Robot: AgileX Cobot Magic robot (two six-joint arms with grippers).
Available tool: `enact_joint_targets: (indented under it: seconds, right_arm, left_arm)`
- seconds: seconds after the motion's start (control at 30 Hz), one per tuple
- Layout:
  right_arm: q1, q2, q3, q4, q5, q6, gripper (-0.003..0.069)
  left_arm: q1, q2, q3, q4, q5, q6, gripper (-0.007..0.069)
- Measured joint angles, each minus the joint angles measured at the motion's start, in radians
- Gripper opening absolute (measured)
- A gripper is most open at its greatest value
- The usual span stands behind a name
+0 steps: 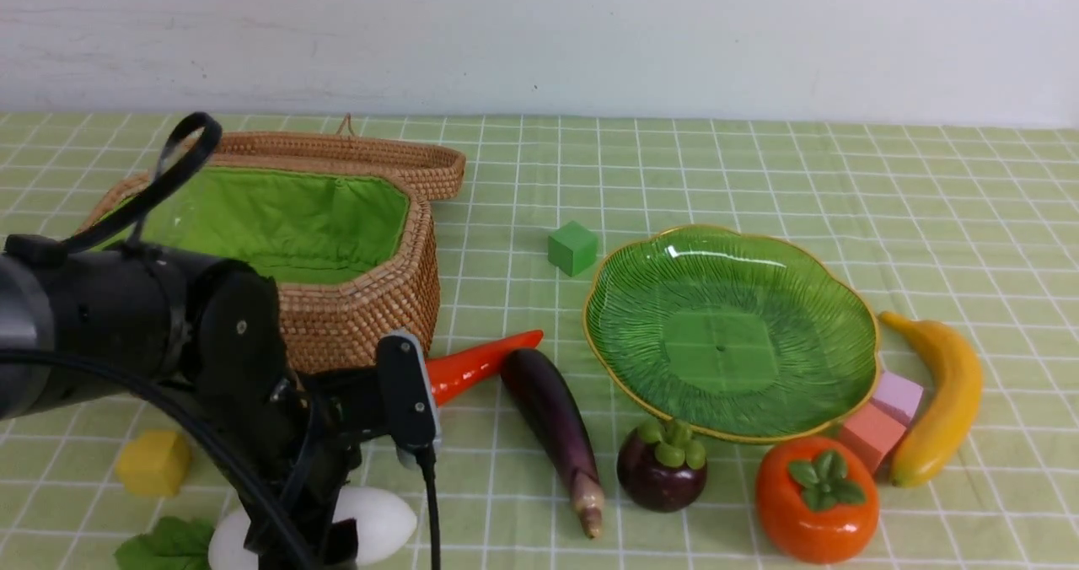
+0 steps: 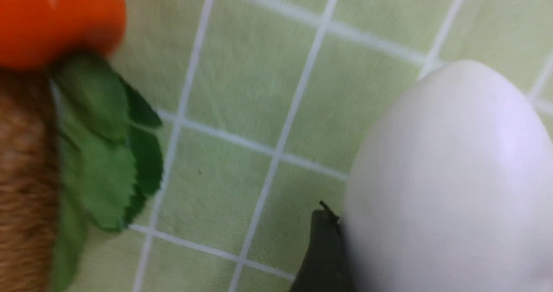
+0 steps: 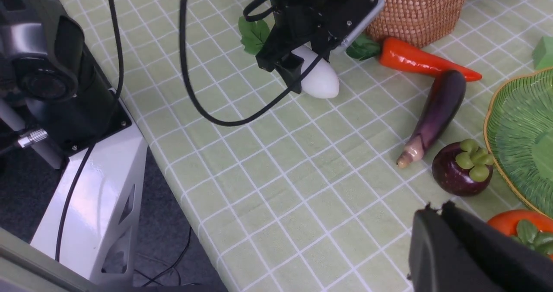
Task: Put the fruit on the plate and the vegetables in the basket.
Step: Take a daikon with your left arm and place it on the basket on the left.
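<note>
My left gripper point(image 1: 312, 540) is low at the near left, shut on the white radish point(image 1: 379, 519), which lies on the cloth; one finger point(image 2: 322, 249) presses its side point(image 2: 449, 175). The red-orange carrot point(image 1: 472, 363) and purple eggplant point(image 1: 552, 422) lie beside the wicker basket point(image 1: 371, 300). The mangosteen point(image 1: 662, 469), persimmon point(image 1: 816, 498) and banana point(image 1: 944, 397) lie around the green plate point(image 1: 733, 334), which holds nothing. My right gripper point(image 3: 436, 207) is shut and empty, above the cloth near the persimmon point(image 3: 514, 223); it is out of the front view.
A green block point(image 1: 572, 248) sits by the plate's back left edge, a yellow block point(image 1: 153, 462) at the near left, and two pink blocks point(image 1: 885, 418) between plate and banana. The table's near edge and the robot base point(image 3: 86, 188) show in the right wrist view.
</note>
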Motion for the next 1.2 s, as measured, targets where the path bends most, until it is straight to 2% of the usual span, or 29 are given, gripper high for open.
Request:
enact_joint_targets:
  seconds: [0.2,0.33,0.5,0.6,0.87,1.2]
  right_arm:
    - [0.000,0.000,0.000,0.004,-0.067,0.000,0.0034]
    - [0.000,0.000,0.000,0.011,-0.171,0.000,0.0034]
    - [0.000,0.000,0.000,0.020,-0.255,0.000,0.0034]
    - [0.000,0.000,0.000,0.031,-0.263,0.000,0.0035]
    - [0.000,0.000,0.000,0.038,-0.274,0.000,0.0044]
    - [0.000,0.000,0.000,0.038,-0.451,0.000,0.0050]
  left_arm:
    - [-0.058,-0.224,0.000,0.041,0.002,-0.110,0.0522]
    - [-0.060,-0.334,-0.006,0.222,-0.045,-0.244,0.0522]
    - [-0.056,-0.332,-0.117,0.535,-0.078,-0.431,0.0522]
    - [-0.024,-0.258,-0.201,0.656,-0.111,-0.459,0.0522]
    - [0.113,0.004,-0.410,0.712,-0.113,-0.483,0.0522]
    - [0.118,0.101,-0.431,0.716,-0.149,-0.503,0.0522]
